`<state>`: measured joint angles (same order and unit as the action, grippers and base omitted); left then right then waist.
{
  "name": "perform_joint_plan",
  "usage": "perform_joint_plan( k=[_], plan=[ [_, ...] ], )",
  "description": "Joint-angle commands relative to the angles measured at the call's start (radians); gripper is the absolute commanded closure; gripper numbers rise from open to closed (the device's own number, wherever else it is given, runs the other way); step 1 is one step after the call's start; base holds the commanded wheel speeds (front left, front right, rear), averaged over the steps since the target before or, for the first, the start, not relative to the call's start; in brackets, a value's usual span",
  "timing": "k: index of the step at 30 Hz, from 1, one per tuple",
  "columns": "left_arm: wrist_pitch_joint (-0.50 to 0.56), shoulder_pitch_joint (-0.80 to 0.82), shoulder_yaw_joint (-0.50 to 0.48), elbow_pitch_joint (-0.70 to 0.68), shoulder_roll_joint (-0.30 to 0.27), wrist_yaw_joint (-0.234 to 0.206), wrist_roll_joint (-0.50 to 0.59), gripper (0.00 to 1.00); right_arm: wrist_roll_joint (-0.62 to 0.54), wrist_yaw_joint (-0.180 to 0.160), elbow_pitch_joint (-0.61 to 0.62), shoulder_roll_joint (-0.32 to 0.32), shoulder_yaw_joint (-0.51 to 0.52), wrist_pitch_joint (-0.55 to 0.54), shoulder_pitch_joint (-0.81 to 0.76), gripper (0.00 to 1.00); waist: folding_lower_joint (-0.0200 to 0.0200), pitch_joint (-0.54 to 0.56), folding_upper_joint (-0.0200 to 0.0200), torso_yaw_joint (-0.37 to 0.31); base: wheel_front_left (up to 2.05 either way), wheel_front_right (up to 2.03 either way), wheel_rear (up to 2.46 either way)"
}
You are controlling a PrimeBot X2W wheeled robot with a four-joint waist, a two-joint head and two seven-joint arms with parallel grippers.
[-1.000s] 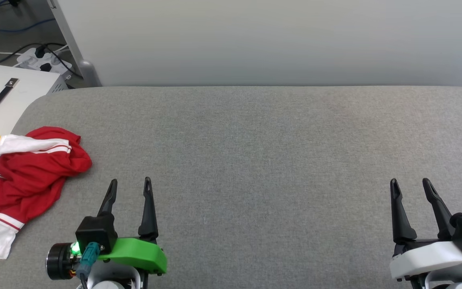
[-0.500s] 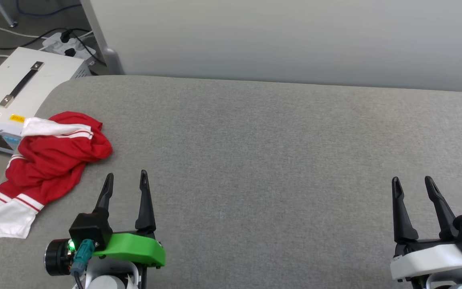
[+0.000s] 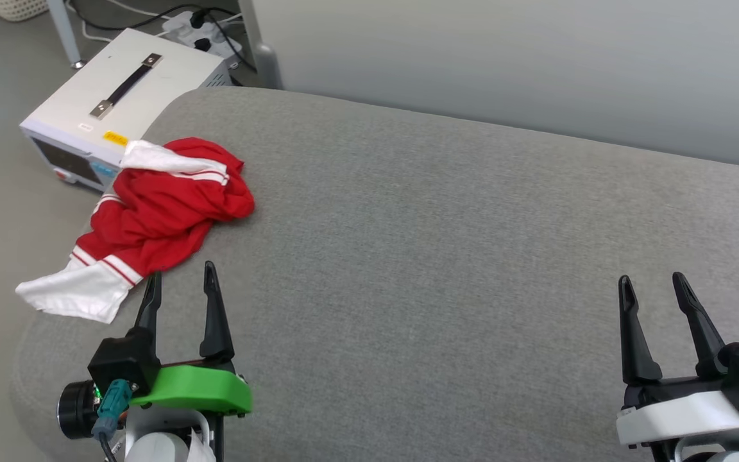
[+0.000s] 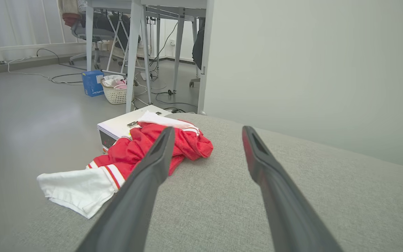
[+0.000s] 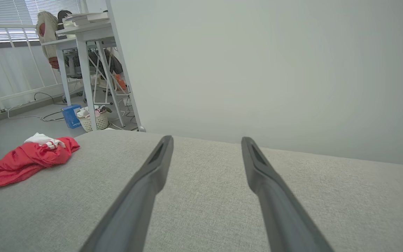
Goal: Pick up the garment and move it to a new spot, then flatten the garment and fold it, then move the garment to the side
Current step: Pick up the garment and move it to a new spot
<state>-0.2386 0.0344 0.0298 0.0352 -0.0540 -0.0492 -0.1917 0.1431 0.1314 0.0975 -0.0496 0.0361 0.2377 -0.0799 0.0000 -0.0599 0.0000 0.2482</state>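
**A:** What's nearest you?

**B:** Your left end effector (image 3: 181,271), over the near left of the grey worktop (image 3: 440,256), fingers apart and empty. Your right end effector (image 3: 650,278) is at the near right, well apart from it, fingers spread too and gripping nothing.

**A:** And the garment (image 3: 164,212)?

**B:** Just beyond your left fingertips. It lies crumpled at the worktop's left edge, with one white sleeve at the rim. Past it a white box (image 3: 119,96) stands on the floor.

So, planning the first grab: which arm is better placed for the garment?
Left, probably. The left gripper hangs open close beside the garment; the right gripper is far across the grey surface.
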Motion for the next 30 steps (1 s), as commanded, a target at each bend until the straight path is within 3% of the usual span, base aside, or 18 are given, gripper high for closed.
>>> perform_joint_plan(
  k=[1,10,22,25,30],
  plan=[
    [-0.011,0.019,-0.002,0.004,0.004,-0.003,-0.013,0.0,-0.008,-0.001,0.011,-0.001,-0.001,0.012,0.003,0.0,0.0,-0.015,0.0,0.072,0.0,0.0,0.0],
    [-0.023,0.019,-0.017,0.014,0.004,-0.008,-0.049,0.0,-0.023,-0.001,0.02,-0.001,-0.016,0.024,0.012,0.0,0.0,-0.03,0.0,0.186,0.0,0.0,0.0],
    [-0.023,0.029,-0.043,0.032,0.004,0.001,-0.088,0.0,-0.037,-0.001,0.028,-0.001,-0.028,0.024,0.017,0.0,0.0,-0.04,0.0,0.21,0.0,0.0,0.0],
    [-0.023,0.062,-0.07,0.043,0.004,0.019,-0.108,0.0,-0.044,-0.001,0.031,-0.001,-0.029,0.024,0.021,0.0,0.0,-0.051,0.0,0.204,0.0,0.0,0.0],
    [-0.023,0.205,-0.163,0.084,0.001,0.104,-0.069,0.0,-0.069,-0.001,0.045,-0.001,-0.042,0.024,0.052,0.0,0.0,-0.105,0.0,0.18,0.0,0.0,0.0]
  ],
)
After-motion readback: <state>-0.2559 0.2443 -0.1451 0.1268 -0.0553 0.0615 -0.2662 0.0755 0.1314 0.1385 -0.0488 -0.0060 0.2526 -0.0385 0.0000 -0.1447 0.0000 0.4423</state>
